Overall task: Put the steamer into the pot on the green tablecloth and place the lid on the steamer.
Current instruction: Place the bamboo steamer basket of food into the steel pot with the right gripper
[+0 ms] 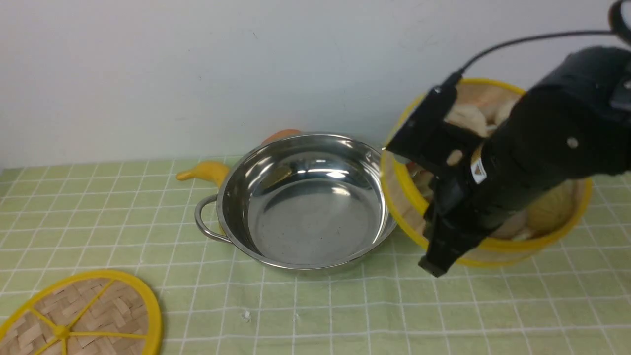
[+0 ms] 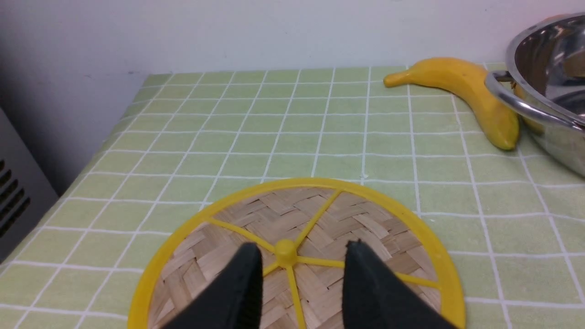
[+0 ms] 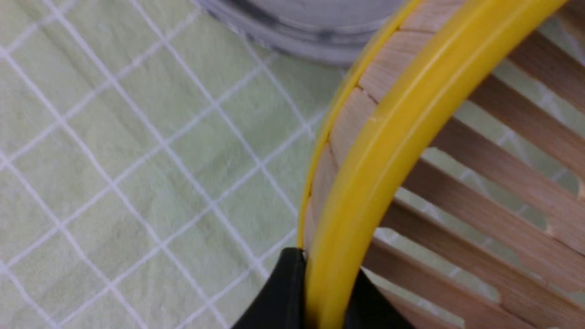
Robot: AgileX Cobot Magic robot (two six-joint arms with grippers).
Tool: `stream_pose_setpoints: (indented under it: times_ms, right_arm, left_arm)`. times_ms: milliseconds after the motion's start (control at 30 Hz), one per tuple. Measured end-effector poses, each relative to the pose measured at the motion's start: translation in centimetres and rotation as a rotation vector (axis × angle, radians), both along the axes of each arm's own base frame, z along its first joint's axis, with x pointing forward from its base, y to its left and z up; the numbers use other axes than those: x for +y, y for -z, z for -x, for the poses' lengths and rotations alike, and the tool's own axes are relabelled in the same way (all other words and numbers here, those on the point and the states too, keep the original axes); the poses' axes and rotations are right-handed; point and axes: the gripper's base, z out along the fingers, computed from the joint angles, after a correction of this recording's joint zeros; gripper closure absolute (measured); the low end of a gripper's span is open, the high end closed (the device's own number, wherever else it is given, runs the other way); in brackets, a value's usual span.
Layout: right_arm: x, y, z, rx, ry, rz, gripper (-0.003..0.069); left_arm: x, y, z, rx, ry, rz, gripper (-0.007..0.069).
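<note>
Gripping the near rim of the steamer (image 1: 493, 245), the right hand (image 1: 436, 259) has its jaws closed on the yellow band. The right wrist view shows this best: both black fingertips pinch the rim (image 3: 361, 183), one on the outside, one on the inside. The green tablecloth (image 3: 114, 160) shows blurred through the slatted floor. In the front view the steamer sits just right of the pot (image 1: 305, 217), tilted, with pale buns (image 1: 466, 118) inside. Whether its lower edge touches the cloth I cannot tell.

The pot stands empty on the green tablecloth (image 1: 345, 315) covering the worktop. A banana (image 1: 204, 172) lies behind its left loop handle, and something orange (image 1: 281, 135) peeks over its far rim.

Only the left wrist view shows the left hand (image 2: 301, 256). It is moderately apart and holds nothing, its two fingertips straddling the yellow centre knob of the lid (image 2: 297, 219). The lid (image 1: 84, 315) lies flat, well in front and to the left of the pot. The same view shows the banana (image 2: 470, 91) touching the pot (image 2: 548, 91).
</note>
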Motion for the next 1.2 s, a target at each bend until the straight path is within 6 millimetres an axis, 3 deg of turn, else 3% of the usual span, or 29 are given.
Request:
stream_pose_setpoints:
  times_ms: [133,300,400,467,500,767,1200]
  right_arm:
    - [2.6,-0.3,-0.6,-0.036,-0.189,0.030,0.0596]
    - [8.1,1.0,-1.5,-0.112,-0.456,0.078,0.0596]
    - [10.3,2.0,-2.4,-0.139,-0.513,0.083,0.0596]
    - [10.7,2.4,-2.8,-0.141,-0.522,0.090,0.0596]
    - [11.4,3.5,-3.4,-0.137,-0.532,0.110,0.0596]
    - [13.0,8.2,-5.9,-0.110,-0.556,0.244,0.0596]
    - [12.6,11.8,-6.7,-0.005,-0.548,0.317,0.0596]
  left_arm:
    - [0.0,0.0,0.0,0.000,0.000,0.000,0.0382]
    - [0.0,0.0,0.0,0.000,0.000,0.000,0.0382]
    - [0.0,0.0,0.0,0.000,0.000,0.000,0.0382]
    - [0.0,0.0,0.0,0.000,0.000,0.000,0.0382]
    - [0.0,0.0,0.0,0.000,0.000,0.000,0.0382]
    - [0.0,0.0,0.0,0.000,0.000,0.000,0.0382]
    - [0.0,0.0,0.0,0.000,0.000,0.000,0.0382]
